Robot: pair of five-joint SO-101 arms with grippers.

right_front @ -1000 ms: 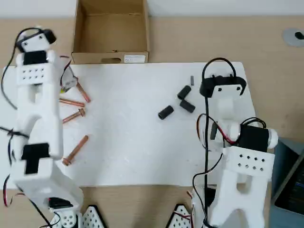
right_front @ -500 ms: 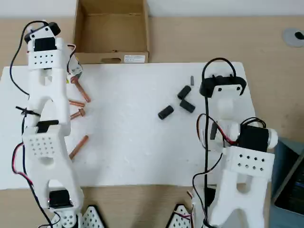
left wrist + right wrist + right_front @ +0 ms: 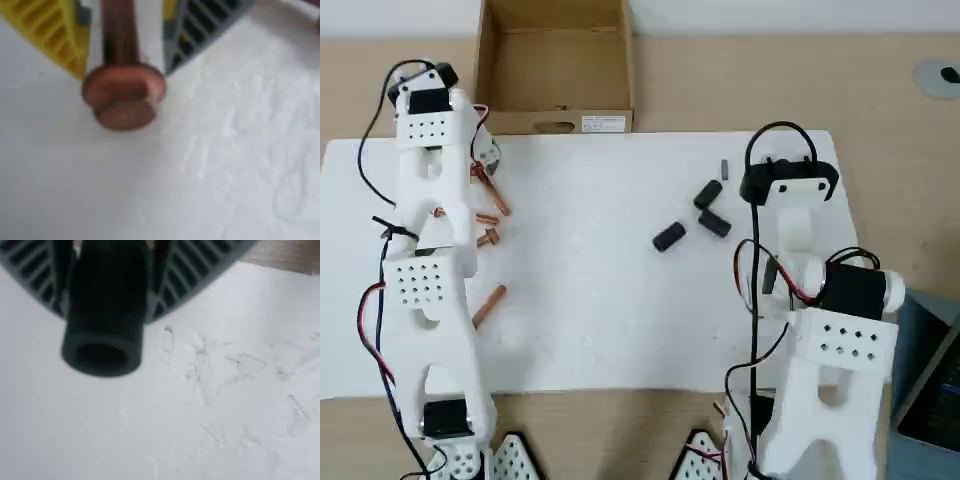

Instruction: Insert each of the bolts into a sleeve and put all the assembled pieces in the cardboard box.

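Note:
Several copper bolts lie at the left of the white foam sheet (image 3: 590, 320), among them one (image 3: 496, 200) by my left gripper (image 3: 483, 165). In the left wrist view that bolt's (image 3: 124, 97) shaft runs between the yellow and grey fingers of the left gripper (image 3: 124, 70), with small gaps on both sides, head pointing toward the camera. My right gripper (image 3: 770, 280) is shut on a black sleeve (image 3: 105, 335), held over the foam's right side (image 3: 107, 310). Three more black sleeves (image 3: 708, 193) (image 3: 714, 224) (image 3: 668, 237) lie right of centre. The cardboard box (image 3: 552, 122) stands open at the far edge.
A small grey pin (image 3: 724, 168) lies beyond the sleeves. Three other bolts (image 3: 485, 238) (image 3: 488, 305) lie partly under the left arm. The middle of the foam sheet is bare. Cables loop around both arms.
The left arm has stretched out and shifted to the right, its gripper staying low by the uppermost bolt. The right arm has kept still with the sleeve.

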